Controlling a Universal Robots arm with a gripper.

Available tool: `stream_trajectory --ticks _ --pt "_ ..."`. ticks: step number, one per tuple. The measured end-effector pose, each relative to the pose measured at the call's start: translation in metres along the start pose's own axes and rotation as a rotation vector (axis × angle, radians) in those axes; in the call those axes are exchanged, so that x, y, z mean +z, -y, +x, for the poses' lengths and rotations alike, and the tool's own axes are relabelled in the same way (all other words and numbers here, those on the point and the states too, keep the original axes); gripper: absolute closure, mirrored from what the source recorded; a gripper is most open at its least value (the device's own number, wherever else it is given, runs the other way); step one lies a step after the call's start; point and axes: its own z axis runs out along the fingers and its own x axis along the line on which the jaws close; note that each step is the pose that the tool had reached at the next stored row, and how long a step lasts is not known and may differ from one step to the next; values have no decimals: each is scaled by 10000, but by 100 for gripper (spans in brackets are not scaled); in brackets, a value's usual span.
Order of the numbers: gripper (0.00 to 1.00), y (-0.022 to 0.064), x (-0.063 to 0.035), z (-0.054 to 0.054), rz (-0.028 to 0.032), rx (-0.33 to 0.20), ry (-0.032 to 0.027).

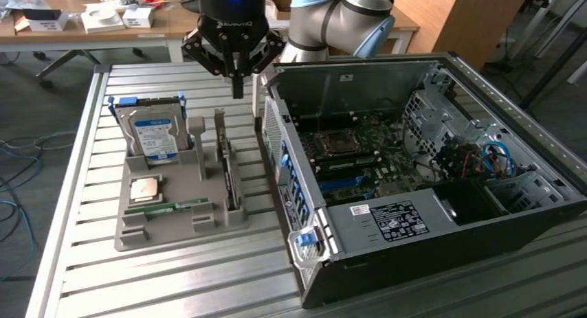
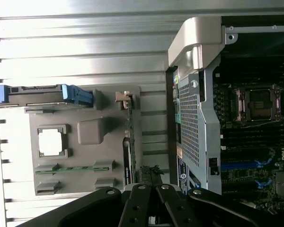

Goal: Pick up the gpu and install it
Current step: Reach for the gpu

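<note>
Gripper (image 1: 238, 91) jaws are sitting clenched together, gripping nothing and touching nothing, with Robotiq lettering showing on the body. It is hovering between the grey holder tray (image 1: 137, 239) and the open PC case (image 1: 413, 277). The gpu (image 1: 223, 150) is standing on edge in the tray, near the hard drive (image 1: 154, 134), whose blue-white label is unreadable.

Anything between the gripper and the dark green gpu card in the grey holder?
Nothing. In the exterior view the shut black gripper hangs above the bracket end of the dark green gpu card, standing on edge in the grey holder.
</note>
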Motion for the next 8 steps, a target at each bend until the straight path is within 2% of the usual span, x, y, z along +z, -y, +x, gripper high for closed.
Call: stream_trajectory --ticks 8 --pt "89 1 -1 19 0 4 0"
